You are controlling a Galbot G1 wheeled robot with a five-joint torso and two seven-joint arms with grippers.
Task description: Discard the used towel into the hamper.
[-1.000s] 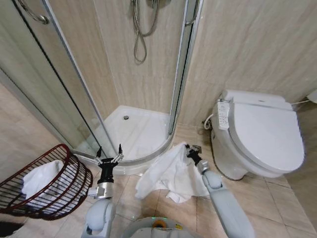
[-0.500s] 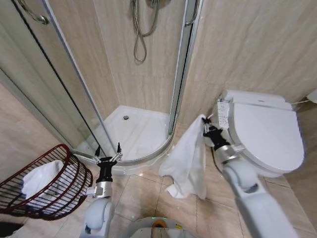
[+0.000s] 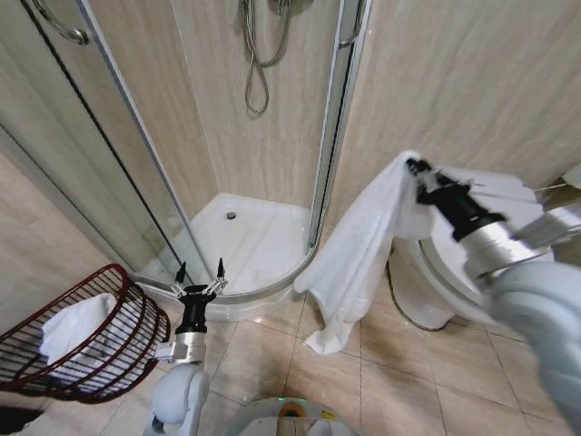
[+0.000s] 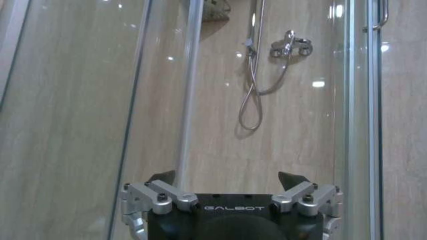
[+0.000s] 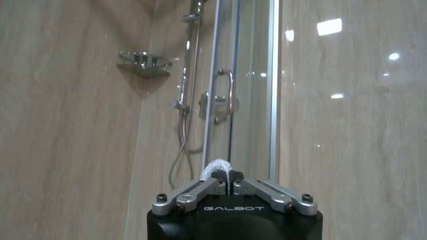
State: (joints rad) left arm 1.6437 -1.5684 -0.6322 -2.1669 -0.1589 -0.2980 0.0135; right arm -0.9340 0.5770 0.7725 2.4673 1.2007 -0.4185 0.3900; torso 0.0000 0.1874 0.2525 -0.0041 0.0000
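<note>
Head view: the right arm is raised and stretched forward, its right gripper (image 3: 417,169) pinched on a corner of the white cloth towel (image 3: 356,250), which hangs in front of the white toilet (image 3: 472,272), its lower end resting on the beige tiled floor (image 3: 336,381). The round dark red-brown openwork hamper (image 3: 109,354) lies tilted near the floor's left edge, holding another white cloth. The left gripper (image 3: 200,278) points upward beside it, fingers spread wide and empty.

Left wrist view: the left gripper (image 4: 229,176) faces the glass shower enclosure (image 4: 167,90), fingers apart.

Right wrist view: the right gripper (image 5: 221,176) has its fingers pressed together on a tuft of towel (image 5: 215,167).
</note>
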